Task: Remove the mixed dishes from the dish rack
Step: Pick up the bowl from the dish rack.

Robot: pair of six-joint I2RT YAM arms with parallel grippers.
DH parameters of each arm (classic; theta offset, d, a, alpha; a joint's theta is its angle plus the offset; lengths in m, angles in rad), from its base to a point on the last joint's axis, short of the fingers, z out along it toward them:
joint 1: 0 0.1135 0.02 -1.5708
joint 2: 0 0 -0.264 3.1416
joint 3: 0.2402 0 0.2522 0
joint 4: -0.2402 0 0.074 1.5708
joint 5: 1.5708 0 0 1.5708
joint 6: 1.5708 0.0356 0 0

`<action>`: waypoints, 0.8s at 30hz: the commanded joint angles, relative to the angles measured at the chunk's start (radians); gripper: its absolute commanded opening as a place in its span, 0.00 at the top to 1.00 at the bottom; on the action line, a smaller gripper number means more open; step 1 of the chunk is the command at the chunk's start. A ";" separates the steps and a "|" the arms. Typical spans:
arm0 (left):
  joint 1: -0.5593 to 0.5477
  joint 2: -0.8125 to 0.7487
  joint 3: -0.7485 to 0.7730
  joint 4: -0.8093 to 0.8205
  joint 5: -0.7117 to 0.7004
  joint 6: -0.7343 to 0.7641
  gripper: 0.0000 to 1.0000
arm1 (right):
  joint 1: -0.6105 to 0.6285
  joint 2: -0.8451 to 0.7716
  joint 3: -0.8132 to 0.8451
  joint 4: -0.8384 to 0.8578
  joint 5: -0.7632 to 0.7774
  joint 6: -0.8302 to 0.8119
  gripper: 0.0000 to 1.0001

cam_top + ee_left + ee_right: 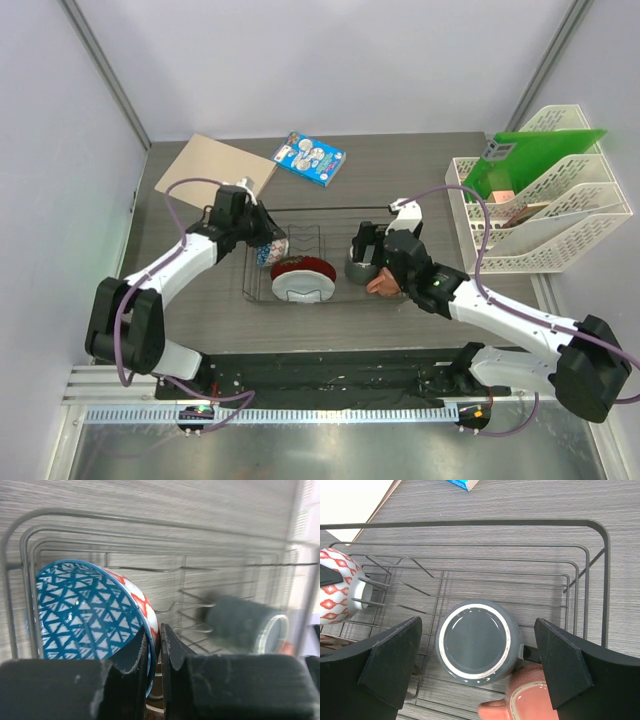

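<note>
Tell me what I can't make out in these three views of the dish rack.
- Pinkish-brown mug: right wrist view, cut off by the bottom edge; overhead, partly under the right arm.
- Dark grey mug: left wrist view, blurred.
- Small bowl: overhead, partly covered by the left gripper; grip too small to see.
- Red plate: overhead, too small to tell how it is propped.

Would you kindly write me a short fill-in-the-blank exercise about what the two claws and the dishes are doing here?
1. The left claw is shut on the rim of the blue-and-white ____.
2. The right claw hangs ____ above the dark grey mug.
3. The red patterned plate stands upright in the black wire ____.
Missing words: bowl; open; rack.
</note>
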 commanded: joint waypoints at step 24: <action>0.125 -0.260 0.207 0.093 0.215 0.090 1.00 | -0.002 -0.037 0.175 -0.096 0.031 -0.006 0.01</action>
